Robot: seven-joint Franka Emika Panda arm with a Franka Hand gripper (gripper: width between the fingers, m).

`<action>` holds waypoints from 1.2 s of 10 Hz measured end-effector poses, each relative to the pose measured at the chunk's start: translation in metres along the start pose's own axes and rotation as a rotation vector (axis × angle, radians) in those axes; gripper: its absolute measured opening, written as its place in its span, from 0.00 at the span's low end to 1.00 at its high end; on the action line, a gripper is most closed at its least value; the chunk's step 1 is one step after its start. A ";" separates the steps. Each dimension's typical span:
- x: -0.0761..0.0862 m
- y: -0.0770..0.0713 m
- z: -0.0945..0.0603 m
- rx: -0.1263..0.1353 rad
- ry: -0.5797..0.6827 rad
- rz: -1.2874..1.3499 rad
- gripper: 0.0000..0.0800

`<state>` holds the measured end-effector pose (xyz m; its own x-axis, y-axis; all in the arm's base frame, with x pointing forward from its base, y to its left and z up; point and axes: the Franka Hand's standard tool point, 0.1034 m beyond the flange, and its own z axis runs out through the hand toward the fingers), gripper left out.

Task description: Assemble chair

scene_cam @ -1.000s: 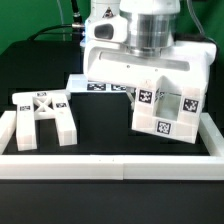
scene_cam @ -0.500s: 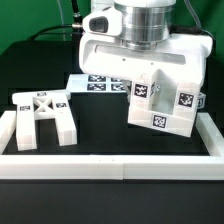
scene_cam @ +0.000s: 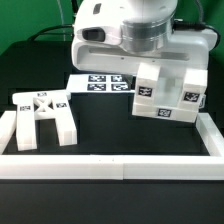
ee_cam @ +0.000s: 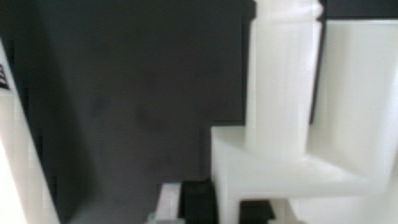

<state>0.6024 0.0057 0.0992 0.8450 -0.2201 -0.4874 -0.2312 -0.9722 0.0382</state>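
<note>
A matte-white blocky chair part [scene_cam: 168, 92] with marker tags on its faces hangs above the black table on the exterior view's right, tilted. My gripper [scene_cam: 163, 62] is shut on its upper side, and the fingers are mostly hidden behind the part and the hand. In the wrist view the same chair part [ee_cam: 285, 150] fills the right side of the frame as a tall post on a block, with my gripper [ee_cam: 228, 208] closed at its near edge. The white leg frame [scene_cam: 41, 115], with a cross brace, lies flat on the table on the exterior view's left, well apart from the gripper.
The marker board [scene_cam: 98, 83] lies flat at the back centre, just beside and behind the held part. A low white border wall [scene_cam: 110, 166] runs along the front and both sides of the black table surface [scene_cam: 105, 125].
The arm has lifted the held chair part up. The part still shows the same tagged faces. The leg frame has not moved.
</note>
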 end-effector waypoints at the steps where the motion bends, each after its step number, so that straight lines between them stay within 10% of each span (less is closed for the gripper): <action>1: -0.006 0.003 0.005 -0.011 -0.074 0.003 0.04; 4: -0.011 0.017 0.017 -0.049 -0.311 0.011 0.04; 12: -0.025 0.020 0.036 -0.028 -0.419 -0.132 0.04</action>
<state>0.5595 -0.0055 0.0802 0.5969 -0.0478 -0.8009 -0.1163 -0.9928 -0.0274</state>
